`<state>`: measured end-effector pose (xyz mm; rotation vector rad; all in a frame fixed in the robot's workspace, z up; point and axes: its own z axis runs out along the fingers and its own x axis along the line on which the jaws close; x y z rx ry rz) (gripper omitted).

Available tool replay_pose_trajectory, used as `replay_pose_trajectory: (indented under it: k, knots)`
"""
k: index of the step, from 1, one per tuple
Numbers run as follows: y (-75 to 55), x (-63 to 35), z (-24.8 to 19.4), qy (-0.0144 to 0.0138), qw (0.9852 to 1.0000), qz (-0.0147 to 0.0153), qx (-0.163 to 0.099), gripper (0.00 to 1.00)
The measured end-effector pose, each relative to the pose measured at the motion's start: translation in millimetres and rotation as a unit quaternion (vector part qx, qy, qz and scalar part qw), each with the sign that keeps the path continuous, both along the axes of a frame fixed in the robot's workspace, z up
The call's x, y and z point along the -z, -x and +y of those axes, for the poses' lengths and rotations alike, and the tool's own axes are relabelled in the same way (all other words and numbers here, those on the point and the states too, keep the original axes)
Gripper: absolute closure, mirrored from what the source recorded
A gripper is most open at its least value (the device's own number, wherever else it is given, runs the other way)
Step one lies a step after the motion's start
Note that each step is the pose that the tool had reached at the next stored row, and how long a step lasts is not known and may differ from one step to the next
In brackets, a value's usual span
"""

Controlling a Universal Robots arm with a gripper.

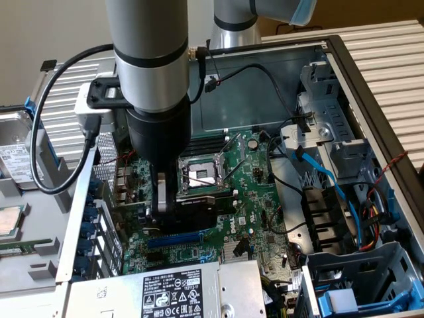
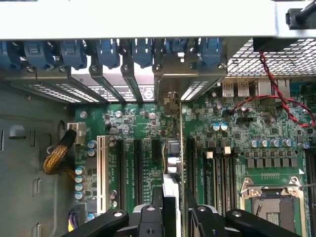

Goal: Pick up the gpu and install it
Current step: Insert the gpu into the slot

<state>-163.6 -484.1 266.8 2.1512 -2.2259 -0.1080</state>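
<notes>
**Card held on edge above the slots**

The gripper (image 1: 173, 199), low in the centre-left of the exterior view, has its jaws clamped on the gpu (image 1: 199, 209), which stands on edge just over the motherboard (image 1: 258, 199). Its black shroud faces the camera, and a blue expansion slot (image 1: 173, 238) lies just below it in the frame. In the wrist view the card (image 2: 170, 197) runs as a thin strip up the middle from between the fingers (image 2: 150, 217) toward the rear bracket openings (image 2: 163, 64) near the top, lined up with the dark slots (image 2: 156, 153) on the board. Whether its bottom edge already touches a slot is hard to say, since the card itself hides the contact.

As for handling, the card looks light and stiff, a flat board that will not sag, so a pinch across its two faces should carry it. It is fragile, though: the green side bears small parts, and the edge contacts should not be scraped. The shroud is probably smooth plastic and could slip under a side load. The present hold, high on the body and away from the connector edge and silver bracket, seems sound. The open processor socket (image 1: 202, 173), just behind, is delicate too.
</notes>
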Motion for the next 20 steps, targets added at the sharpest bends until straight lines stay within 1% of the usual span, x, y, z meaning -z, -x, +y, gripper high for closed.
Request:
replay_pose_trajectory:
  k: [1,2,13,20]
  knots:
    - [0.0,-0.1,0.0,0.0000,1.0000,0.0037,0.000,0.73]
    - [0.1,-0.1,0.0,0.0000,1.0000,0.0041,0.000,0.73]
    - [0.0,1.6,0.0,-0.0001,1.0000,0.0041,0.000,0.73]
    - [0.0,4.2,1.3,0.0000,1.0000,0.0041,0.000,0.73]
